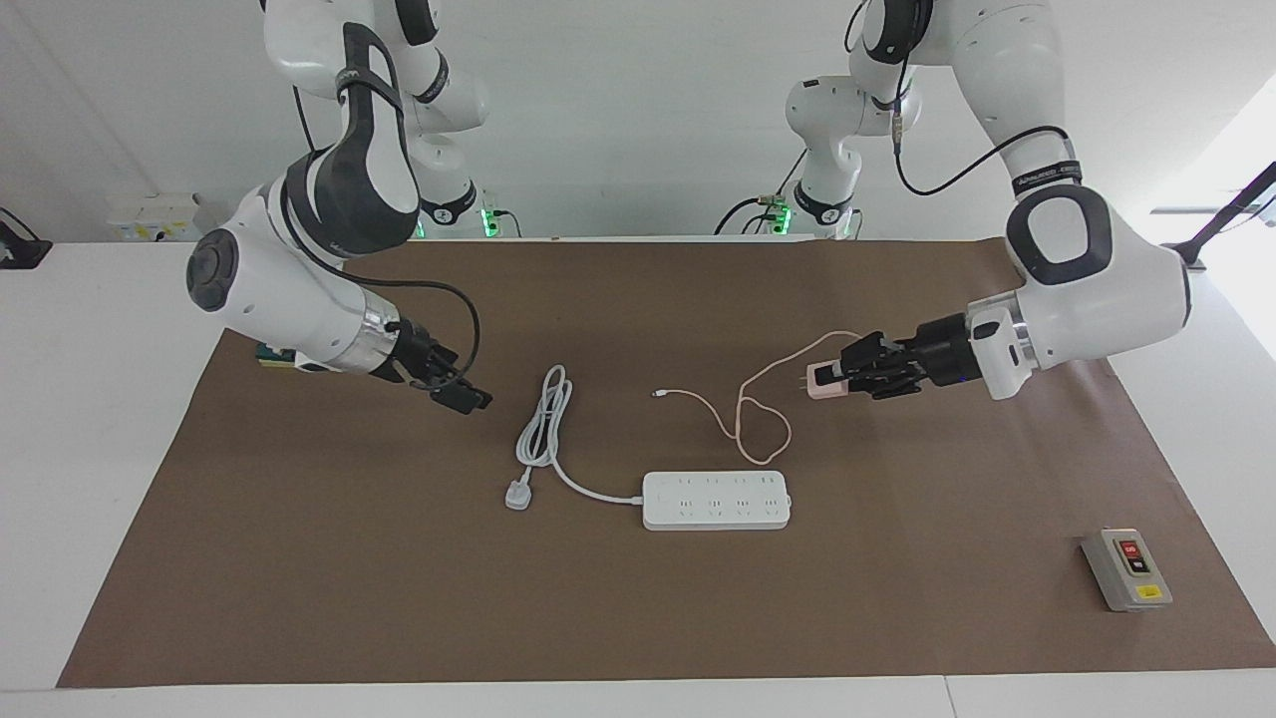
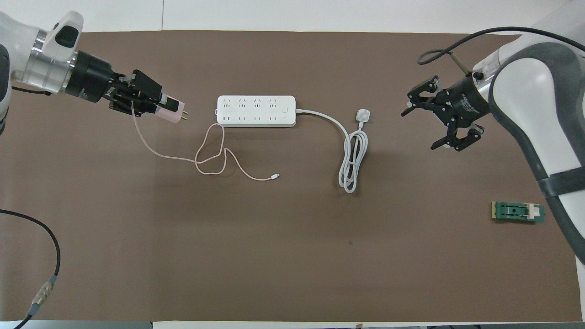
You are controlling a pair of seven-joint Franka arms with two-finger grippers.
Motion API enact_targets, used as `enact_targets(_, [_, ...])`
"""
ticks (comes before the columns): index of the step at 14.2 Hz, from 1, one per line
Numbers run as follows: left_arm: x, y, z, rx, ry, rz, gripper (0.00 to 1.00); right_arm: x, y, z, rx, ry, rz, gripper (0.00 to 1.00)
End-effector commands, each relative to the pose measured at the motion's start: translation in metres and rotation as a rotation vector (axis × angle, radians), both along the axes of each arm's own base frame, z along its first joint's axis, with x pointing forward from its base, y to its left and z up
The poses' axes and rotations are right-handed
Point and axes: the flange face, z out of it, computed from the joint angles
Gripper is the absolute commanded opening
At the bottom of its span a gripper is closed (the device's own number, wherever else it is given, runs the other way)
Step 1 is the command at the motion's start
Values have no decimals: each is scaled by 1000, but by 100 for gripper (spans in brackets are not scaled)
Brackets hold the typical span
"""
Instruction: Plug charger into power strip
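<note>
Mat point(image 2: 274, 256) nearest the robots lies bare apart from a small green block point(image 2: 518, 212) toward the right arm's end of the table. Farther out, the charger's thin pink cable point(image 2: 215, 157) loops on the mat, its free tip resting nearer to the robots than the strip, while the strip's thick white cord point(image 2: 352, 155) lies coiled toward the right arm's end, ending in a white three-pin plug point(image 2: 362, 115). Farther again lies the power strip point(image 2: 256, 111), flat, sockets up, its long axis running across the table from one arm's end to the other.

The left gripper point(image 1: 842, 379) hangs in the air over the mat toward the left arm's end, clear of the strip, clenched on the charger point(image 1: 819, 381). The pink cube is held sideways with its prongs slanting down and pointing along the strip's long axis toward the strip's end, not straight down at the sockets. My judgement: the coming move carries the charger farther from the strip; the prongs must be turned straight down and carried over a socket row before any push. The left arm is the one placed to do it.

The right gripper point(image 2: 441, 116) is moving away over the mat toward the right arm's end, fingers spread wide and holding nothing. A grey button box point(image 1: 1126, 568) stands farthest out, toward the left arm's end.
</note>
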Motion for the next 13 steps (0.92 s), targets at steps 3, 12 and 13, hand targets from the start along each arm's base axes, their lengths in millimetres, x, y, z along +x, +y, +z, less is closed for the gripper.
enact_targets(3, [-5, 28, 49, 255, 9, -50, 0, -18, -38, 22, -61, -73, 242, 100])
enact_targets(12, [11, 66, 65, 449, -120, 56, 0, -34, -79, 58, -137, -164, 577, 100])
enact_targets(13, [11, 68, 66, 463, -99, 93, 0, -37, -80, 64, -148, -172, 601, 100])
